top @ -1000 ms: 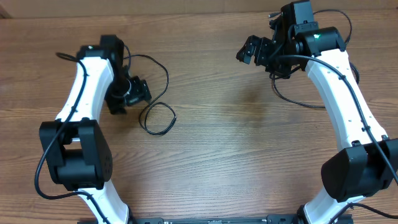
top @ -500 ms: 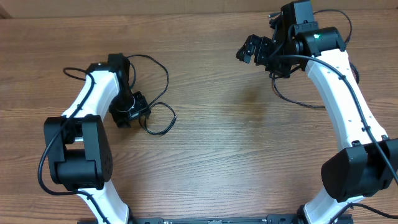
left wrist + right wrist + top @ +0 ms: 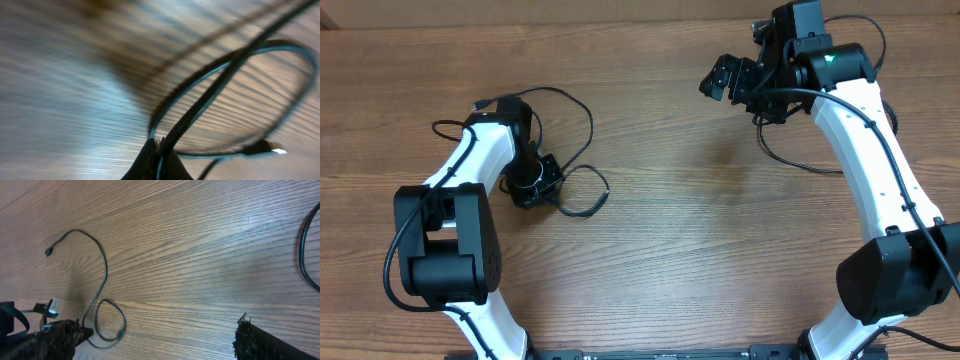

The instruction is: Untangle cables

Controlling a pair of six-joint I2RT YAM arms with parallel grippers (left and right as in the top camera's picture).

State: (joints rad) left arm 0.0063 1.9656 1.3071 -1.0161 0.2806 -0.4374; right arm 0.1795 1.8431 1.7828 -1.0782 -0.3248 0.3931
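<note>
One thin black cable (image 3: 588,125) lies on the left part of the wooden table. It curls into a loop (image 3: 586,196) just right of my left gripper (image 3: 542,185). The left wrist view is blurred, but it shows my left gripper (image 3: 160,156) shut on the cable (image 3: 220,82) where the loop crosses itself. A small plug (image 3: 265,148) lies at the loop's end. My right gripper (image 3: 720,78) hangs open over the far right of the table, well away from the cable. In the right wrist view, my right gripper (image 3: 159,327) holds nothing, and the cable (image 3: 103,267) and its loop (image 3: 111,321) lie far off.
A second black cable lies in a curve on the table beside the right arm and shows at the edge of the right wrist view. Bare wood (image 3: 720,220) stretches between the two arms.
My left gripper has moved toward the near side and shut on the cable at the loop. The loop has shifted slightly right. The right arm has not moved.
</note>
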